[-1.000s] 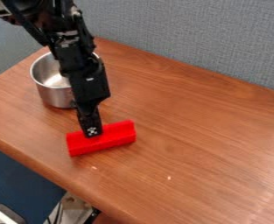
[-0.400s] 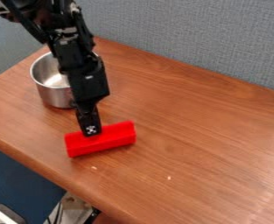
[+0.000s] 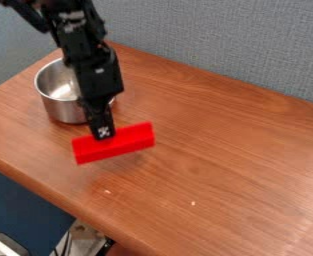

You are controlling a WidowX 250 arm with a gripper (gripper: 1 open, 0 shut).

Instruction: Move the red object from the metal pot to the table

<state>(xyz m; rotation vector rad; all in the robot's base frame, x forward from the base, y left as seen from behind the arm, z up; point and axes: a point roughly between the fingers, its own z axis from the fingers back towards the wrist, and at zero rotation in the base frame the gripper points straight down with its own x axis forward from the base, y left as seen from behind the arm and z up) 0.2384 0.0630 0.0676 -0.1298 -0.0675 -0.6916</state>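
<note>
Glossy red rectangular block beside shiny round steel pot, grained wooden table.

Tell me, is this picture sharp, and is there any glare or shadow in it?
Camera view, the only one: rather soft and low in detail; the gripper and red block are slightly blurred. The pot shows bright reflections on its steel rim. The table has a mild sheen and only faint shadows.

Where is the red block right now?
The red block is left of centre in the camera view, held in the shut gripper just above the table. It hangs in front of and to the right of the pot.
</note>
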